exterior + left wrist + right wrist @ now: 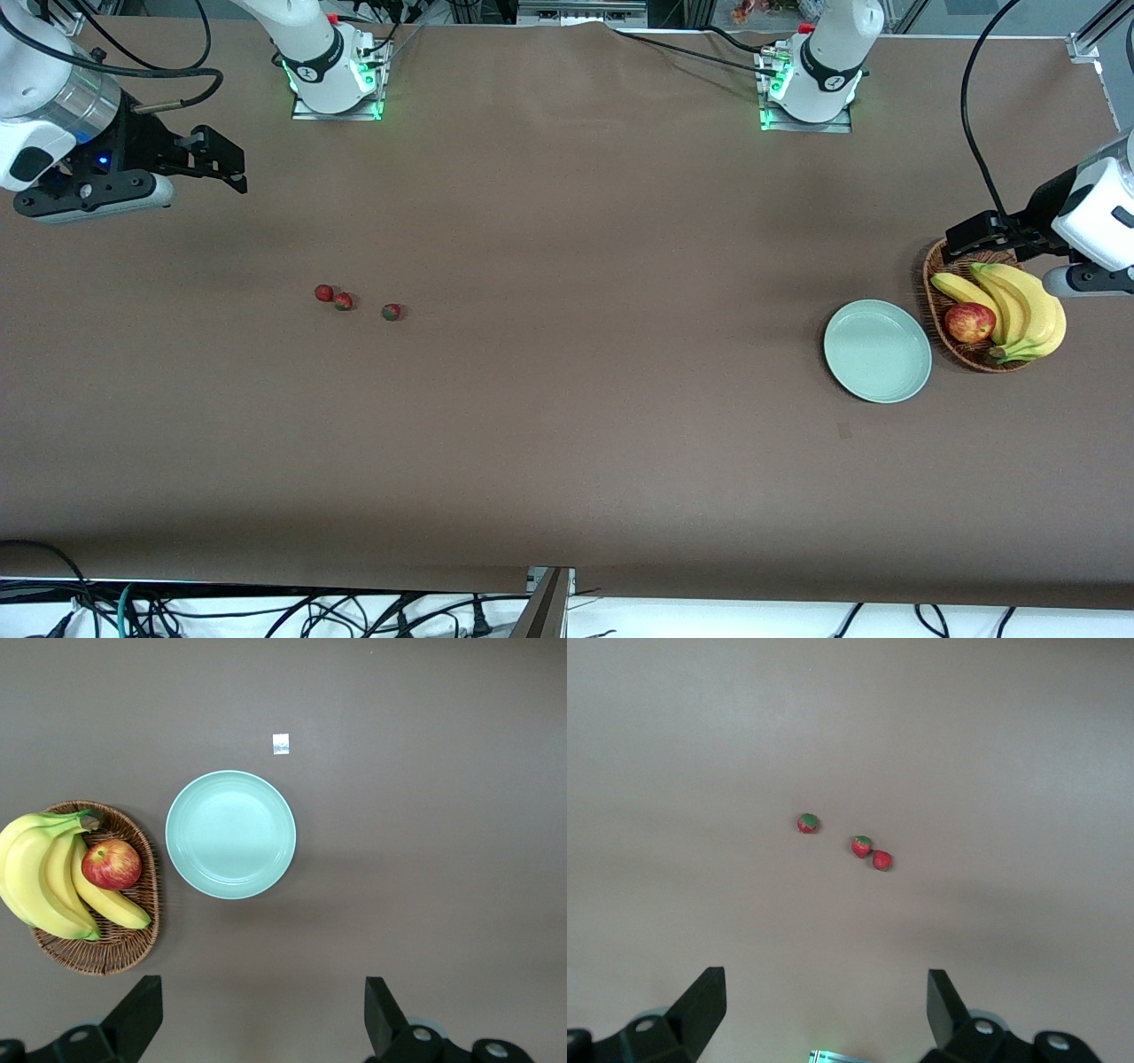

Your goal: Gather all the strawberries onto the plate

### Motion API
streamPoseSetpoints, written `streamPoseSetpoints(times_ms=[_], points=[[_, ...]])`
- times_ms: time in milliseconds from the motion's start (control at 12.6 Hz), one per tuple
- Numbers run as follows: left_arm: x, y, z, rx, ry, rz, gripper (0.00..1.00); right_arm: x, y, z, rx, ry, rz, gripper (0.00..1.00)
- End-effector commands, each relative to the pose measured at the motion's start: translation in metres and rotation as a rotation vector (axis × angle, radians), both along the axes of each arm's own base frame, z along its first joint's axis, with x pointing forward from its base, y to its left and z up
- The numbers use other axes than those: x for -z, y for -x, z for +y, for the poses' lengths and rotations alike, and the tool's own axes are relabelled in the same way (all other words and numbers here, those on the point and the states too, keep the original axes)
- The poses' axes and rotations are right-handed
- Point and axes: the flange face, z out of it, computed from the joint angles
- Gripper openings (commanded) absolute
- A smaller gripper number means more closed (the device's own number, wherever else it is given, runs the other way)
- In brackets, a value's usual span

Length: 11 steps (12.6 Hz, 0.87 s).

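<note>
A: Red berries (343, 301), three of them, lay in a loose row toward the right arm's end of the table in the front view. The mint plate (877, 351) sat bare, well apart, beside the basket (935, 306).

B: The left wrist view showed the left gripper (257, 1014) spread wide and empty, with the plate near the basket of bananas (44, 877) and apple (112, 864).

A: The right wrist view showed the right gripper (824, 1010) equally wide above the berries. No picking had begun; it probably needed to descend on one berry. No writing was legible.
</note>
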Motion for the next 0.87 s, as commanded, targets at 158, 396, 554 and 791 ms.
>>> streamPoseSetpoints(times_ms=[158,396,554,791], points=[[-0.006,-0.003,-0.003,-0.008,0.009,-0.006,1.00,0.004,0.003,-0.003,0.000,0.021,0.033,1.00],[-0.006,-0.003,-0.002,-0.011,0.009,-0.006,1.00,0.009,0.002,-0.006,-0.009,0.022,0.043,1.00],[-0.006,-0.003,-0.002,-0.011,0.009,-0.006,1.00,0.011,0.002,-0.004,-0.010,0.023,0.048,1.00],[-0.006,-0.003,-0.002,-0.011,0.009,-0.006,1.00,0.023,0.003,-0.004,-0.007,0.023,0.064,1.00]])
